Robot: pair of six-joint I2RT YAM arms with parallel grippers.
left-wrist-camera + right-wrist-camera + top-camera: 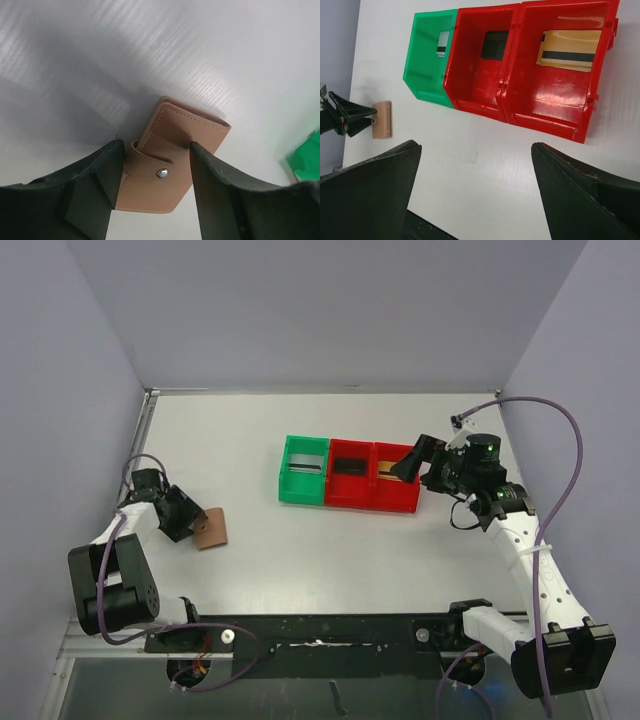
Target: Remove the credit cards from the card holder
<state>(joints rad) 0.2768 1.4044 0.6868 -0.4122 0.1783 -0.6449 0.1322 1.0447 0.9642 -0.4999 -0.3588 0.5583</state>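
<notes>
One tan leather card holder (172, 145) is being flanked by the fingers of the left gripper (155, 150); whether it is gripped cannot be told. Thin credit cards (570, 50) are lying in three plastic bins (550, 107); the right gripper (475, 150) is being held wide.

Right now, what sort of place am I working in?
Probably a robot test cell: a white tabletop boxed in by plain grey walls, with a green plastic bin and two red plastic bins in a row.

Table (300, 570) bears 1 green bin (300, 496), 2 red bins (350, 500), seemingly the card holder (211, 529).
</notes>
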